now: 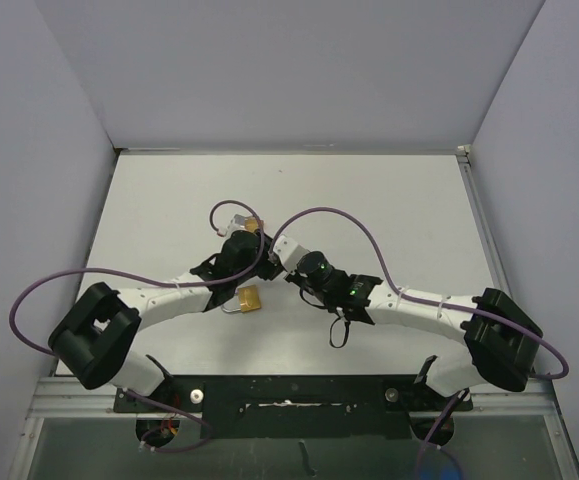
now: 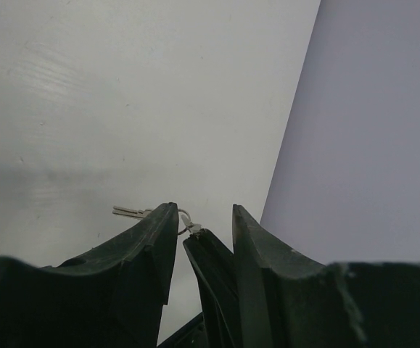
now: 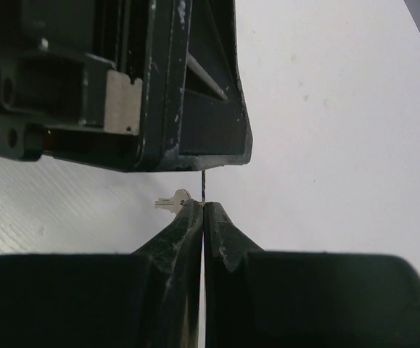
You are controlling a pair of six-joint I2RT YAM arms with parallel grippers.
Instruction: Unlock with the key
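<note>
White table (image 1: pixel 389 210), grey walls behind. The key (image 2: pixel 130 212) sits beyond the padlock (image 1: pixel 250 299), at the tip of the right gripper (image 3: pixel 204 206), its blade pointing sideways away from the fingers. That gripper is pinched shut on a thin dark strip (image 3: pixel 204 187) by the key's ring (image 2: pixel 186 220). The left gripper (image 2: pixel 204 210) straddles the tip, fingers apart, clamping nothing I can make out. The padlock lies flat, nearer the bases. The key probably has to come back toward it, and both wrists crowd that path.
</note>
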